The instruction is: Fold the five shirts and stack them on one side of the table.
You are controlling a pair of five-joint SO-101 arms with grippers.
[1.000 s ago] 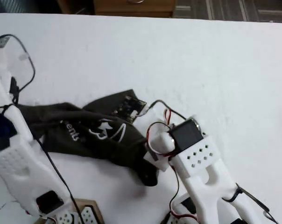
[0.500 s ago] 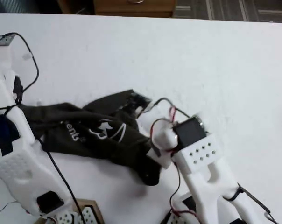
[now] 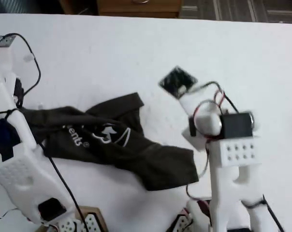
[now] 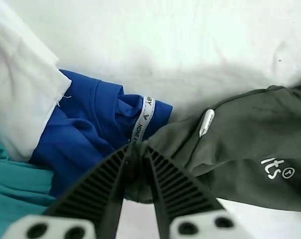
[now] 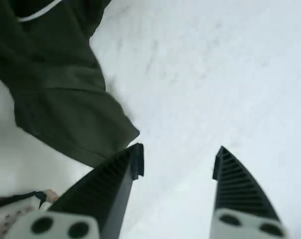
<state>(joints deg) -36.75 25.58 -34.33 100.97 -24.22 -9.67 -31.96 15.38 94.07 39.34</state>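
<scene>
Right hand [image 5: 178, 152] lifted off dark shirt [image 3: 112, 140], now spread wide, left hand [image 4: 138, 149] pinching its edge beside blue shirt [image 4: 90, 129]

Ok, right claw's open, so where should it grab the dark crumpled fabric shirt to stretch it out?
I'd take the dark crumpled fabric shirt by its flat loose end, the part nearest the right claw. Come in from the white table side and pinch the edge: it lies flat there, while the left claw holds the opposite end.

A white tabletop [image 3: 112, 53] with a faintly wrinkled surface runs to the far edge. Beyond that edge stands a brown wooden cabinet [image 3: 138, 7] on a grey striped floor [image 3: 233, 9].
</scene>
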